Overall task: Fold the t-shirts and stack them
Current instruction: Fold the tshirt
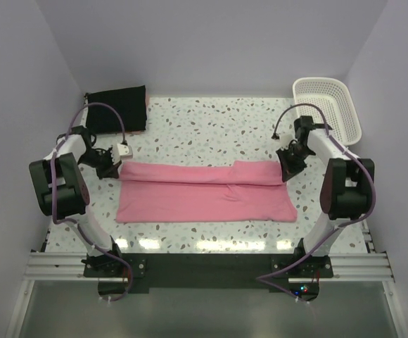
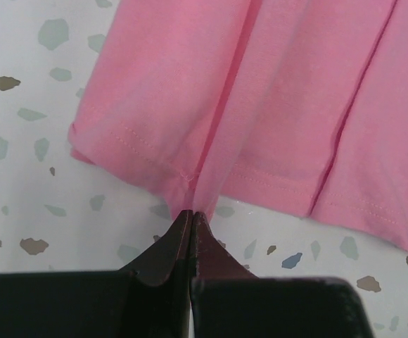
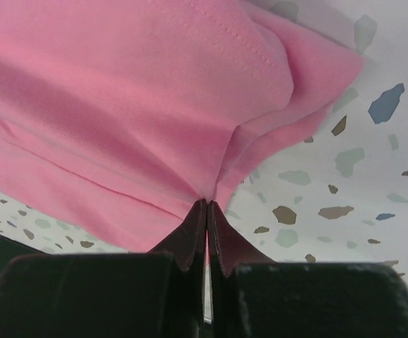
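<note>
The pink t-shirt [image 1: 204, 193] lies across the middle of the table as a long band, its far edge folded over toward the near side. My left gripper [image 1: 114, 163] is shut on the shirt's left end; in the left wrist view the hem [image 2: 190, 176] is pinched between my closed fingertips [image 2: 192, 215]. My right gripper [image 1: 285, 171] is shut on the shirt's right end, where the pink fabric [image 3: 155, 105] bunches into the closed tips [image 3: 207, 204]. The black t-shirt [image 1: 116, 109] rests as a folded rectangle at the far left corner.
A white lattice basket [image 1: 327, 105] stands at the far right corner. The speckled tabletop [image 1: 211, 120] is walled on three sides. Both arm bases sit on the rail at the near edge.
</note>
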